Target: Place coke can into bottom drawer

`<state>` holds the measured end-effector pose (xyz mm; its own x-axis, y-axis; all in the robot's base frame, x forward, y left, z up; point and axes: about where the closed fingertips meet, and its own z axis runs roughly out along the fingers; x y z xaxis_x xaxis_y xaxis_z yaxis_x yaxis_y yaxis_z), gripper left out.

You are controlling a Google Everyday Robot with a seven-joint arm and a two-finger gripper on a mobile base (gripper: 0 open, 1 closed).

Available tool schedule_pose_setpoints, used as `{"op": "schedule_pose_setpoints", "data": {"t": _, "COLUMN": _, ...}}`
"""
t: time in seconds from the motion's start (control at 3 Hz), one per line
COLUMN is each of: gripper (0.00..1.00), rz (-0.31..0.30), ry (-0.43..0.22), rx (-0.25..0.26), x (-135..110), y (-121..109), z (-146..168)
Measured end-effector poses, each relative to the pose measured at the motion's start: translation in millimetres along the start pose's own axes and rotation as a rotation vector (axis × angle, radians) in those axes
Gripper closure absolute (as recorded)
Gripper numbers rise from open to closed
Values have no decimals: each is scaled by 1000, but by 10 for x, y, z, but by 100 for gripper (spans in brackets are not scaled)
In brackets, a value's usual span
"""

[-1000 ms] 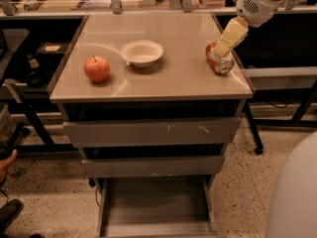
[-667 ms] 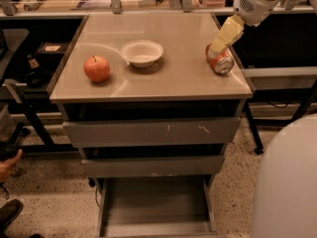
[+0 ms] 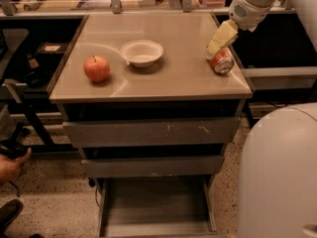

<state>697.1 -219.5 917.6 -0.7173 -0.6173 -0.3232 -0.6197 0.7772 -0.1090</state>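
Though bowl [image 3: 142, 52] nearby, jaws at coke can [image 3: 221, 62]

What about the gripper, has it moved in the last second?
Yes. The gripper, at the coke can, shifted slightly left, away from the right edge of the countertop.

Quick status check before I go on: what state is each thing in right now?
coke can: lying on its side on the countertop, near the right edge.
tool: open, hovering above the coke can.
bottom drawer: pulled open, no can inside.
bowl: upright.
apple: whole, stem up.
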Motion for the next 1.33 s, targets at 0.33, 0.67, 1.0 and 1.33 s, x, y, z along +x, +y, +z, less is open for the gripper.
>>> {"op": "schedule_pose_setpoints", "data": {"t": 0.33, "gripper": 0, "rz": 29, "ry": 1, "rx": -7, "x": -49, "y": -109, "z": 184}}
{"op": "schedule_pose_setpoints", "data": {"t": 0.67, "gripper": 0, "rz": 29, "ry": -2, "rx": -6, "x": -63, "y": -113, "z": 199}}
{"op": "schedule_pose_setpoints", "data": {"t": 1.0, "gripper": 0, "rz": 70, "ry": 14, "rx": -7, "x": -64, "y": -169, "z": 362}}
{"op": "schedule_pose_setpoints", "data": {"t": 1.33, "gripper": 0, "rz": 118, "ry": 50, "rx": 1, "x": -50, "y": -233, "z": 582}}
